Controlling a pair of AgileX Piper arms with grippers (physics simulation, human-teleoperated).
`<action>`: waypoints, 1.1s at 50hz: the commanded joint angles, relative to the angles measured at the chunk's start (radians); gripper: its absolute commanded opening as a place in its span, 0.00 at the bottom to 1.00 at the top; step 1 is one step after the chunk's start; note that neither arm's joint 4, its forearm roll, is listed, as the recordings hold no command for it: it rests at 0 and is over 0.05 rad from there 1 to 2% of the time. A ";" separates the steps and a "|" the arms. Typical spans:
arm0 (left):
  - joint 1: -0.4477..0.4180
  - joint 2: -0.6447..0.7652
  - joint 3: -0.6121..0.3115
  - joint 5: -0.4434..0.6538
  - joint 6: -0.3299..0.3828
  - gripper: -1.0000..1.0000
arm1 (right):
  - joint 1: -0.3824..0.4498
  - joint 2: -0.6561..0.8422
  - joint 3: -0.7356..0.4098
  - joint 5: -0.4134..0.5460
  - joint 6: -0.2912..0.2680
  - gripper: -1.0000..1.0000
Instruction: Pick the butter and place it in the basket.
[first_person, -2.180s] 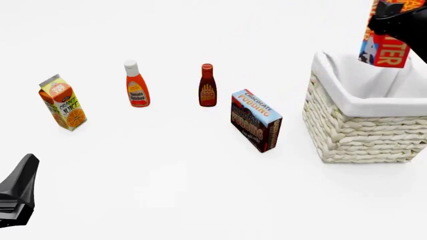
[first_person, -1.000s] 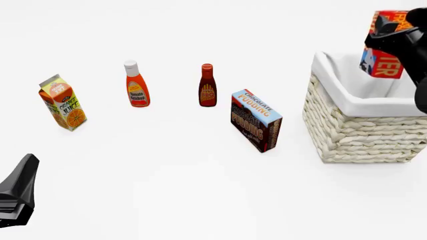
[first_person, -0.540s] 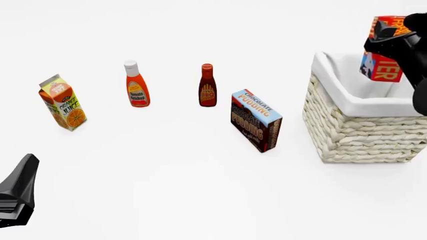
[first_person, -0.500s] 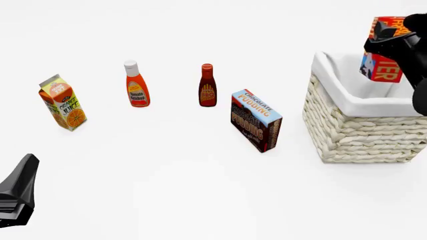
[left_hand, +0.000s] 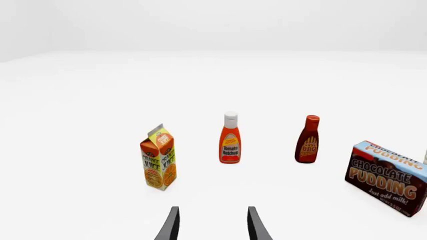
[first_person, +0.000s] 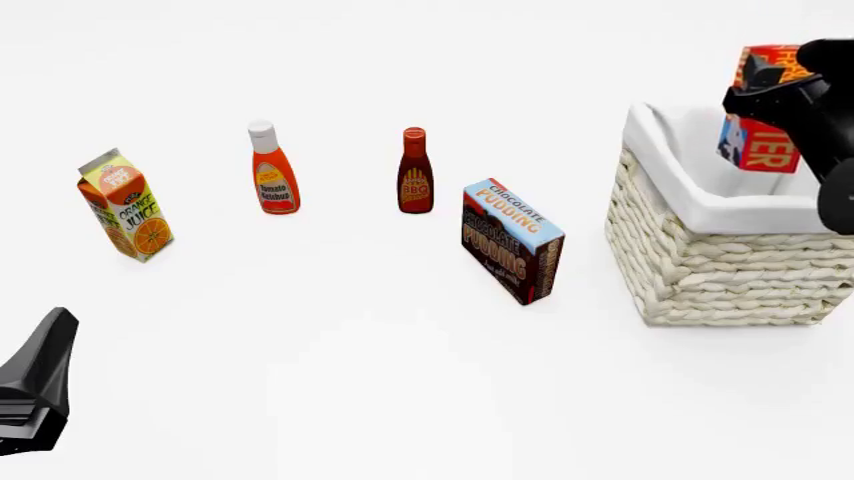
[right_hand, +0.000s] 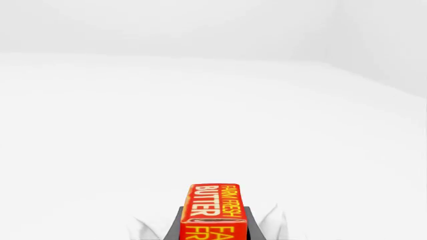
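Since the earlier frames the right gripper (first_person: 781, 95) has lowered and tilted the butter (first_person: 765, 140), pinching it, long axis roughly upright, directly above the basket (first_person: 721, 260) at far right. The left gripper (left_hand: 212, 226) idles spread, far away.

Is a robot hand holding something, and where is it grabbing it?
Yes: the right end effector grips the small red-orange butter box by its two long sides. The left end effector holds nothing.

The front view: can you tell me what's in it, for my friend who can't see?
The right gripper holds the butter above the basket. On the table stand an orange juice carton, a ketchup bottle, a BBQ sauce bottle and a chocolate pudding box.
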 joint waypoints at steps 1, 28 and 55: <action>0.000 0.000 0.000 0.000 0.000 1.00 | -0.003 0.005 -0.019 -0.004 0.011 0.00; 0.000 0.000 0.000 0.000 0.000 1.00 | -0.010 0.035 -0.030 0.010 -0.007 0.00; 0.000 0.000 0.000 0.000 0.000 1.00 | -0.020 0.069 -0.040 0.008 -0.017 0.00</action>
